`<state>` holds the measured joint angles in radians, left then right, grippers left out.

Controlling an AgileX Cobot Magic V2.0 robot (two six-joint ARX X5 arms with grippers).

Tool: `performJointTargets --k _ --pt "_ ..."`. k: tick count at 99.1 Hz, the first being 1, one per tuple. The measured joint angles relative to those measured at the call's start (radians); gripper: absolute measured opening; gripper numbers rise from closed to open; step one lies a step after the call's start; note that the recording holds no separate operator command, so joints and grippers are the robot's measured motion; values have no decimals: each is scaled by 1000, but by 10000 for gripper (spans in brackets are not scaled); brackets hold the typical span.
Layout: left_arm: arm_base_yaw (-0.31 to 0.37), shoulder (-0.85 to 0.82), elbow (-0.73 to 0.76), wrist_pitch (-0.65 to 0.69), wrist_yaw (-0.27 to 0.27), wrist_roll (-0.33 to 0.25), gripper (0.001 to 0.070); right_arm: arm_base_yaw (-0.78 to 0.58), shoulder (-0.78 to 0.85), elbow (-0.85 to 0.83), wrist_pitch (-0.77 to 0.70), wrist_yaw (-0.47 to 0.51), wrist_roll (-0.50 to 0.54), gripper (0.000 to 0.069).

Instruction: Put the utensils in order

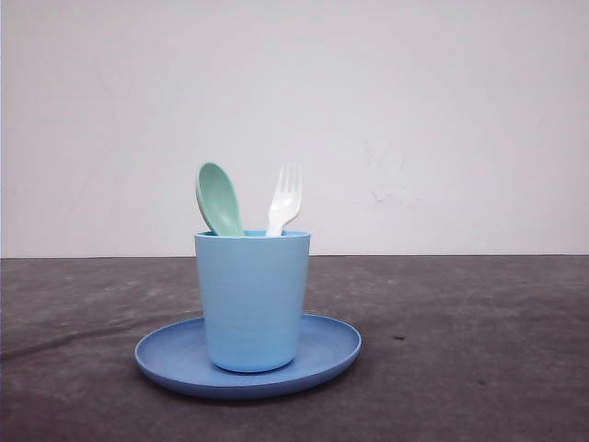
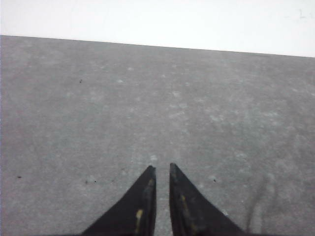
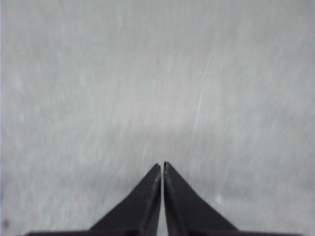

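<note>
Underneath, dark grey table (image 1: 479, 368), white wall (image 1: 414, 110) behind.

No readable text, labels, brands, numbers or signs anywhere, plain blue cup (image 1: 252, 299), plain blue plate (image 1: 166, 361), unmarked spoon (image 1: 219, 198) and fork (image 1: 283, 200), bare grey table (image 1: 479, 350), blank white wall (image 1: 414, 110)

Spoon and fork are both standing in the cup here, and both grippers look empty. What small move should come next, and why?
Probably none beyond keeping both arms parked. The spoon and fork stand head-up inside the cup, which sits on the plate, so the utensils look organized. The left gripper and right gripper are nearly closed, holding nothing, over bare surface.
</note>
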<state>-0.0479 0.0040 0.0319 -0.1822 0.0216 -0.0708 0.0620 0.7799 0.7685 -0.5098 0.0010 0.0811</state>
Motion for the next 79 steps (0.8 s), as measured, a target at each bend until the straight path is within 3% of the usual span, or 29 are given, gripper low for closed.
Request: performJointTargets --k 23,50,79 --pt "0 0 0 0 0 0 24 -11 -330 -313 197 -15 -6 9" --pt "0 0 0 0 0 0 24 -13 -693 -623 223 -33 -6 9" --pt "0 0 0 0 0 0 24 -13 -774 -727 270 -45 -7 9"
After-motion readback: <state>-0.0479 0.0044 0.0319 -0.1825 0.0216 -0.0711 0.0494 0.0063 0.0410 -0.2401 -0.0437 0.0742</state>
